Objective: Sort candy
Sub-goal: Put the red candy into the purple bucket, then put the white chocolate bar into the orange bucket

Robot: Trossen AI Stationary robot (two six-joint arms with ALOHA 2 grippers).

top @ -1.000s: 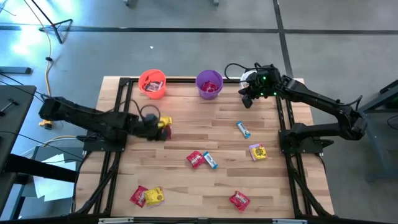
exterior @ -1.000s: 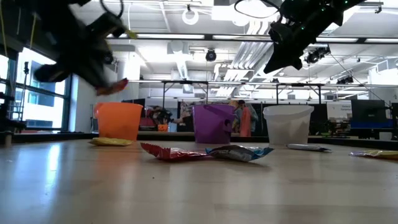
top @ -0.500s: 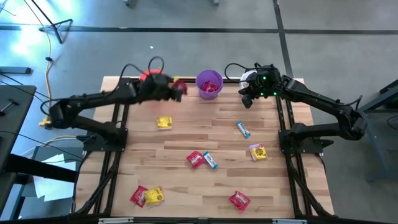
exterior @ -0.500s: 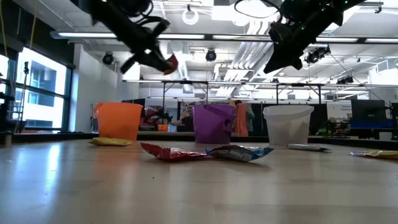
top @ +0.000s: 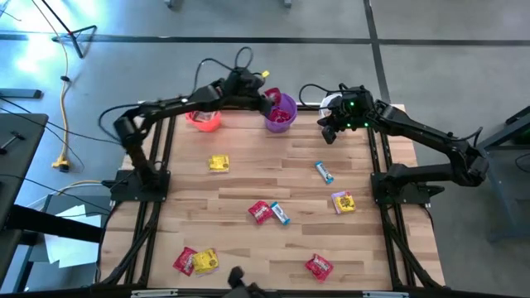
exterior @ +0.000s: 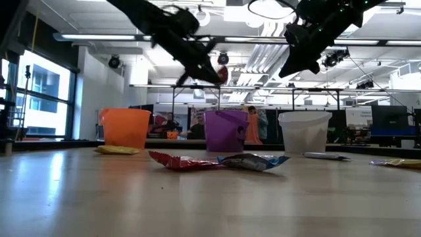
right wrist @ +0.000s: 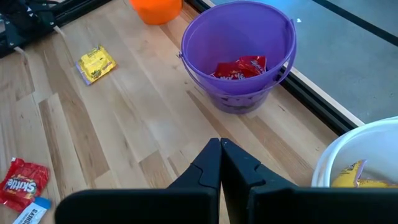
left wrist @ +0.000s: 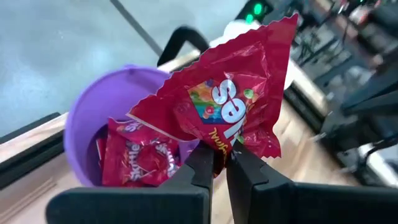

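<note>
Left gripper (left wrist: 221,163) is clamped on a red crinkly Skittles packet (left wrist: 227,102), holding it in the air right above the purple plastic cup (left wrist: 102,109) at the far edge of the table. High view puts the left gripper (top: 267,98) at that cup's rim; low view shows the packet (exterior: 222,74) well clear above the cup (exterior: 225,130). Cup already has red packets (right wrist: 239,67) lying inside.

Right gripper (right wrist: 221,152) is fully closed with nothing in it, hovering near the far right corner (top: 330,130), between the purple cup and the white plastic cup (right wrist: 360,168). White cup has a yellow packet (right wrist: 360,175) inside.

Orange-red plastic cup (top: 203,117) sits left of the purple one, partly under the left arm.

Loose candy on the light wooden tabletop (top: 248,178):
- yellow packet (top: 219,163), left-centre
- slim blue-and-white bar (top: 324,171), right of centre
- yellow packet with purple print (top: 344,201), right side
- red packet (top: 260,211) touching a second blue-and-white bar (top: 281,213), mid-table
- red packet (top: 184,261) and yellow packet (top: 205,261) side by side, near left
- red packet (top: 319,266), near right
</note>
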